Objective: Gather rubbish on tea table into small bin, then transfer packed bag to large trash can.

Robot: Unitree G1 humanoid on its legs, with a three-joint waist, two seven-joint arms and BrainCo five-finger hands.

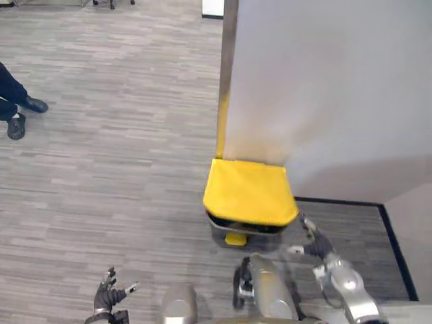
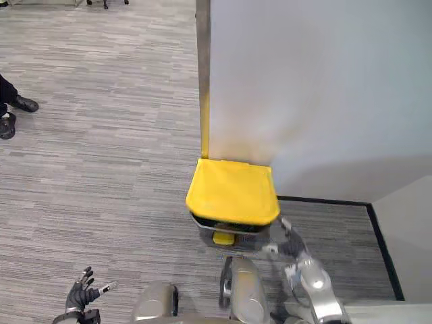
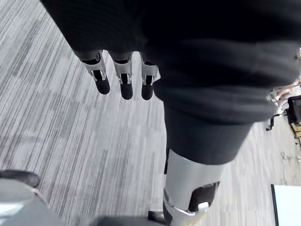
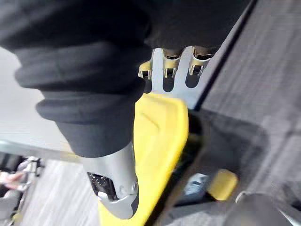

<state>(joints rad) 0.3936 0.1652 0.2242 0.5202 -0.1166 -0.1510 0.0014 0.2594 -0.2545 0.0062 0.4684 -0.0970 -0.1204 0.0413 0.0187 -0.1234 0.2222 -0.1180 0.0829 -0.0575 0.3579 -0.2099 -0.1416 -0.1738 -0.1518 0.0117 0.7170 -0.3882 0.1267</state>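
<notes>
Both robot hands wide open at the yellow-lidded trash can.

The right robot hand (image 1: pixel 312 244) hangs with fingers spread and relaxed, empty, just beside the right front corner of the lid (image 1: pixel 250 192); whether it touches the lid cannot be told. The left robot hand (image 1: pixel 108 293) is low over the floor (image 1: pixel 101 169), fingers splayed and also empty, well apart from the can. The trash can (image 1: pixel 226 233) stands on the floor against a white wall (image 1: pixel 324 88), its yellow pedal (image 1: pixel 235 239) at the front. A person's shoes (image 1: pixel 17 125) show far left.
</notes>
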